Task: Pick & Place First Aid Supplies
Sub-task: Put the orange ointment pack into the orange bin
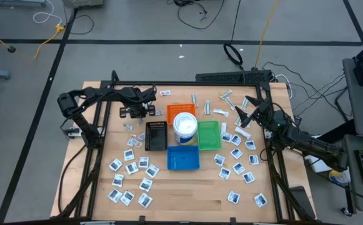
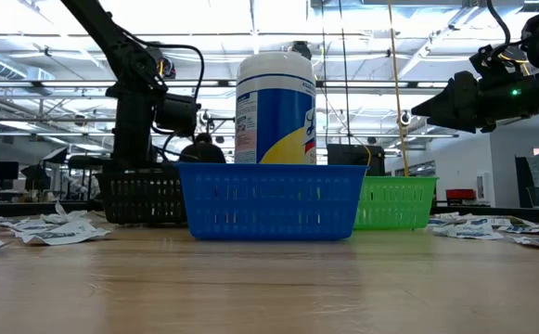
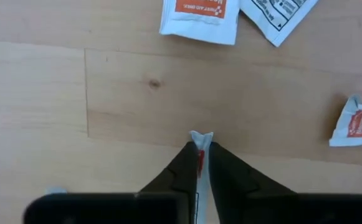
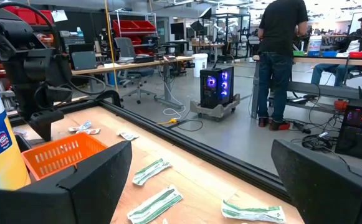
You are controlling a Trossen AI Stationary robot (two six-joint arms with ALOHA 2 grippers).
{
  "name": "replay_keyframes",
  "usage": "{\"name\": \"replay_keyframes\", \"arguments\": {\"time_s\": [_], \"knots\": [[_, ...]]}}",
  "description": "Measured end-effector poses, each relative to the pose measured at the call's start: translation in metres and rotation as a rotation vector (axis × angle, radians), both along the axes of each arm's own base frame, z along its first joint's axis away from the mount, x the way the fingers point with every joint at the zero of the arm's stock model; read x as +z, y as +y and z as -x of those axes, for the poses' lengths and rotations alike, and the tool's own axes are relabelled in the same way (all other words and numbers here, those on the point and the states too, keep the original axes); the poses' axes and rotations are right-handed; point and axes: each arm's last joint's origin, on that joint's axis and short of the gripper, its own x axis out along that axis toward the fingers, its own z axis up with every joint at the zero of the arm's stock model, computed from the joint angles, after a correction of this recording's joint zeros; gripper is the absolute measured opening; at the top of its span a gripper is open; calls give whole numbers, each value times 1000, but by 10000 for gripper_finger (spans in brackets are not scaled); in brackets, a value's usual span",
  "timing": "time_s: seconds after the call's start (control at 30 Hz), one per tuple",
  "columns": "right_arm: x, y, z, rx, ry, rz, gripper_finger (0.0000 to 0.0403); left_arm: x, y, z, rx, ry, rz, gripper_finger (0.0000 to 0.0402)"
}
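Small white square packets with dark print lie scattered on the wooden table [image 1: 187, 194], many at the left [image 1: 131, 169] and at the right [image 1: 237, 156]. Narrow wrapped strips [image 1: 225, 100] lie at the far side. My left gripper [image 1: 132, 114] points down at the far left, beside the black tray, shut on a white packet with a red mark [image 3: 200, 144]. My right gripper [image 1: 240, 112] hangs level above the table's right side, open [image 4: 200, 149], with nothing between its fingers. My left gripper pinches the red-marked packet between its two fingertips [image 3: 184, 163], from above, pointing down. The packet stands on edge between them, and only its narrow white end [image 3: 201, 137] shows past the tips. Whether it is clear of the table cannot be told.
Four trays stand in the middle: orange [image 1: 172, 111], black [image 1: 156, 134], green [image 1: 208, 134] and blue [image 1: 183, 157], with a white tub [image 1: 185, 125] among them. More red-marked packets [image 3: 199, 18] [image 3: 355, 124] lie near my left gripper. A person [image 4: 283, 56] stands beyond the table.
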Motion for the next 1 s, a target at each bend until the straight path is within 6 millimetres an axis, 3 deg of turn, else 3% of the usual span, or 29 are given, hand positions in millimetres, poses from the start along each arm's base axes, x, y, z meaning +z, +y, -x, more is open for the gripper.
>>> {"name": "replay_keyframes", "arguments": {"time_s": [0.17,0.4,0.7,1.0], "knots": [[0,0,0,0,0,0,380,9,2,6,-50,-23,-7,5],[0,0,0,0,0,0,380,22,2,16,-168,-49,24,3],[0,0,0,0,0,0,380,29,-4,22,-512,-52,114,2],[0,0,0,0,0,0,380,58,3,13,-936,-49,87,1]]}}
